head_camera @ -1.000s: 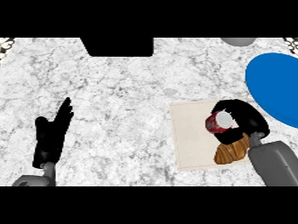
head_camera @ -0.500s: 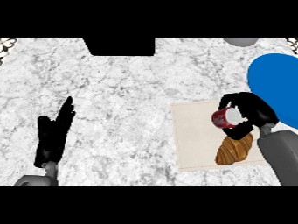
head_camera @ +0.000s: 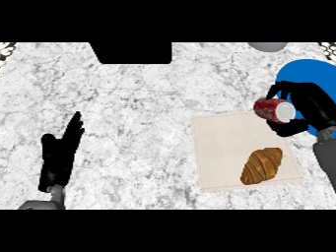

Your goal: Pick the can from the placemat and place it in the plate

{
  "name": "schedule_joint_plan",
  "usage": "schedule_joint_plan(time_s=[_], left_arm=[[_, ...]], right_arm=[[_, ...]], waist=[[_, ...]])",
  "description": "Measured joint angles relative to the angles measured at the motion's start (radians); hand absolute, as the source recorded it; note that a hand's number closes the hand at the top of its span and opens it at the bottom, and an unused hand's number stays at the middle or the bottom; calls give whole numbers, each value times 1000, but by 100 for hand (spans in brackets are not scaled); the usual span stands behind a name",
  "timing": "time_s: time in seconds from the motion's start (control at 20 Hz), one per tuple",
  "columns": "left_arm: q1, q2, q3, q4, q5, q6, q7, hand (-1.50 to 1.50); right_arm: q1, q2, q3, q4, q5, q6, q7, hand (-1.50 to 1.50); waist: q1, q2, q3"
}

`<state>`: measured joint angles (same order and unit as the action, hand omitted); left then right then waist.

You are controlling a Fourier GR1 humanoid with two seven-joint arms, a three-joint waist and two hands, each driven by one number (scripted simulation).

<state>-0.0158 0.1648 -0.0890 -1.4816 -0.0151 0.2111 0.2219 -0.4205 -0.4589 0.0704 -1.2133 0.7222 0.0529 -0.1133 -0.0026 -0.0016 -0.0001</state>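
White-and-grey marbled table (head_camera: 141,113), black rectangular block (head_camera: 134,51) at the far edge, grey round object (head_camera: 267,46) cut off at far right. Beige square placemat (head_camera: 232,142) right of centre, brown croissant (head_camera: 263,165) lying on its near part. Right robot hand (head_camera: 312,108) curled round the red can (head_camera: 271,108), tilted, at the placemat's far right corner, just beside the blue round plate's (head_camera: 323,78) left rim. Left robot hand (head_camera: 60,155) resting near left, fingers straight.

One can (head_camera: 274,109), one blue plate (head_camera: 310,71), one placemat (head_camera: 228,142), one croissant (head_camera: 263,165), one left robot hand (head_camera: 60,157), one right robot hand (head_camera: 316,106)
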Motion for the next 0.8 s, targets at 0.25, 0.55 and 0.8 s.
schedule_joint_plan(time_s=[0.25, 0.55, 0.8], left_arm=[[-16, 8, 16, -1, 1, -3, 15, 0], [2, -4, 10, -12, -13, -7, 4, 0], [21, -6, 14, -22, -12, -31, -8, 0]], right_arm=[[0, -13, -106, -100, -24, -96, 35, 150], [-27, -49, -220, -93, -45, -114, 92, 150], [-96, -75, -284, 66, -44, -140, 70, 150]], waist=[[-6, -1, 0], [3, 1, 0], [10, 3, 0]])
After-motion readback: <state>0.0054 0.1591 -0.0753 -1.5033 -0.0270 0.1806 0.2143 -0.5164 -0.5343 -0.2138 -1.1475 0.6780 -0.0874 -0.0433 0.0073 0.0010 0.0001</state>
